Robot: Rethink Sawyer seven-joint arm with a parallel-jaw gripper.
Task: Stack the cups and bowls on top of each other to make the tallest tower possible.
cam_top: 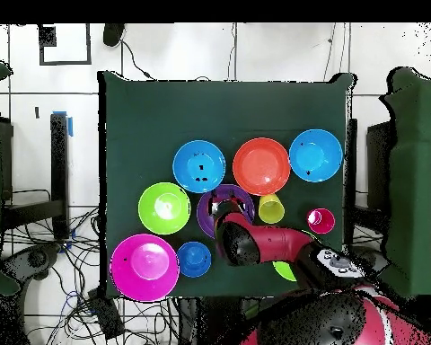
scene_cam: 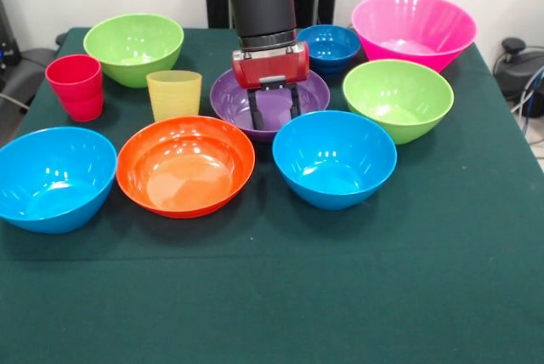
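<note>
All bowls and cups stand apart on the green table; no tower shows. My gripper [scene_cam: 274,113] hangs open over the purple bowl [scene_cam: 228,96], its fingers reaching down inside it and holding nothing. In the overhead view the gripper [cam_top: 228,218] covers part of the purple bowl [cam_top: 215,203]. The yellow cup [scene_cam: 174,94] and red cup [scene_cam: 76,85] stand left of the purple bowl. The orange bowl [scene_cam: 185,165] and one light blue bowl [scene_cam: 334,158] sit in front of it. The small dark blue bowl [scene_cam: 330,47] sits behind it.
The big pink bowl [scene_cam: 413,28] is at the back right, with a lime green bowl [scene_cam: 398,99] in front of it. Another lime green bowl [scene_cam: 133,48] is at the back left. The second light blue bowl [scene_cam: 55,177] is at the front left.
</note>
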